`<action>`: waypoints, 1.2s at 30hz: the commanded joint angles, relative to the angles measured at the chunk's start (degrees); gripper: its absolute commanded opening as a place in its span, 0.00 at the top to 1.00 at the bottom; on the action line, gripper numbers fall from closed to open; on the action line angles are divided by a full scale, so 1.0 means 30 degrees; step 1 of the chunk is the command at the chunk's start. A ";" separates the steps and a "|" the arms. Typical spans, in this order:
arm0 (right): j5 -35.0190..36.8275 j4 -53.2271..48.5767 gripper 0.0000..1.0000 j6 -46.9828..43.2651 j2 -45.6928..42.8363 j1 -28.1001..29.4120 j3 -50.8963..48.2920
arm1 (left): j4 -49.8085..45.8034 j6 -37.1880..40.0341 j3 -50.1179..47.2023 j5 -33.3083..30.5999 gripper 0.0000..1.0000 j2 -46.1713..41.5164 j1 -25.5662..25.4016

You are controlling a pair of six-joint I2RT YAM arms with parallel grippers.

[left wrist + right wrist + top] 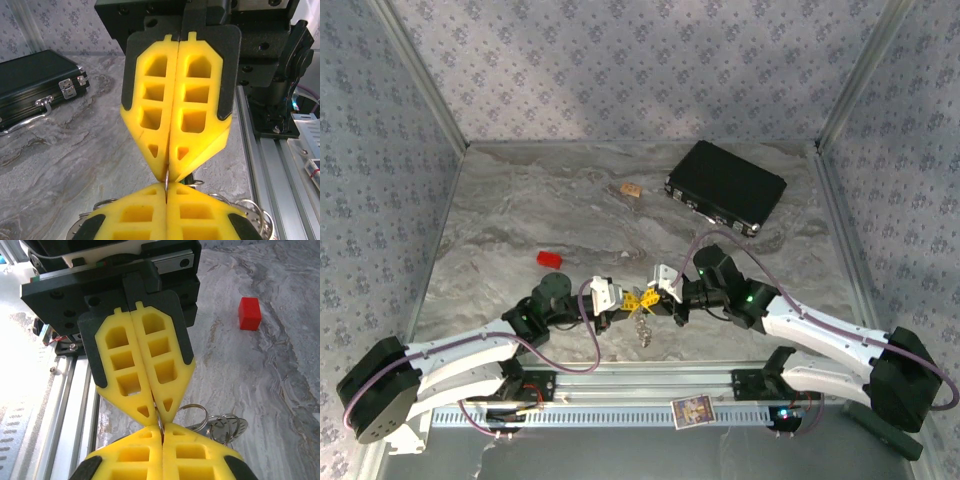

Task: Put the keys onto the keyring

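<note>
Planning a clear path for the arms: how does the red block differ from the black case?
The red block is small and plain; the black case is far larger, flat, with metal latches and a handle. The red block sits left of centre; the black case right of centre. Both rest on the marbled table.

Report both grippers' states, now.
Left gripper: shut, pinching the keyring.
Right gripper: shut on the same keyring, tip to tip with the left.
</note>
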 commanded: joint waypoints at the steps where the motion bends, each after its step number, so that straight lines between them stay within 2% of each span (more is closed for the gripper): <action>1: -0.0383 -0.0988 1.00 -0.0492 -0.0015 -0.0135 0.0666 | 0.0337 0.0011 0.0281 -0.0163 0.87 -0.0604 -0.0018; 2: -0.0406 -0.1603 1.00 -0.0770 -0.0044 -0.0123 0.0976 | -0.0388 0.0206 0.0463 -0.0385 0.80 -0.0731 -0.0015; 4: -0.0221 -0.2967 1.00 -0.1450 -0.0023 -0.0072 0.1596 | -0.1831 0.0687 0.0864 -0.0660 0.77 -0.0906 -0.0022; 7: 0.0239 -0.4928 1.00 -0.2578 0.0223 0.0122 0.2694 | -0.3715 0.1410 0.1510 -0.1003 0.84 -0.0854 -0.0026; 11: 0.1201 -0.7040 1.00 -0.3678 0.0938 0.0799 0.4058 | -0.3832 0.1408 0.1628 -0.0952 0.84 -0.0589 -0.0030; 18: 0.2036 -0.7470 1.00 -0.4142 0.1750 0.1736 0.5061 | -0.4040 0.1573 0.1861 -0.0488 0.84 -0.0601 -0.0030; 20: 0.2186 -0.7580 1.00 -0.4222 0.1932 0.1888 0.5250 | -0.4054 0.1628 0.1895 -0.0226 0.89 -0.0619 -0.0015; 22: 0.2195 -0.7380 1.00 -0.4047 0.1881 0.1880 0.5174 | -0.4030 0.1630 0.1924 -0.0105 0.95 -0.0655 -0.0014; 24: 0.1587 -0.6268 0.85 -0.3052 0.1331 0.1472 0.4439 | -0.3797 0.1489 0.1849 -0.0062 1.00 -0.0654 -0.0014; 26: 0.0573 -0.4500 0.77 -0.1796 0.0522 0.0708 0.3301 | -0.3151 0.1117 0.1638 0.0107 1.00 -0.0644 -0.0015; 31: 0.0003 -0.2076 0.74 -0.0219 -0.0640 -0.0056 0.1134 | -0.0726 0.0075 0.0695 0.0111 1.00 -0.0610 -0.0015; 36: 0.0210 -0.1283 0.74 0.0208 -0.0445 -0.0086 0.0507 | -0.0206 -0.0040 0.0602 0.0431 1.00 -0.0241 -0.0014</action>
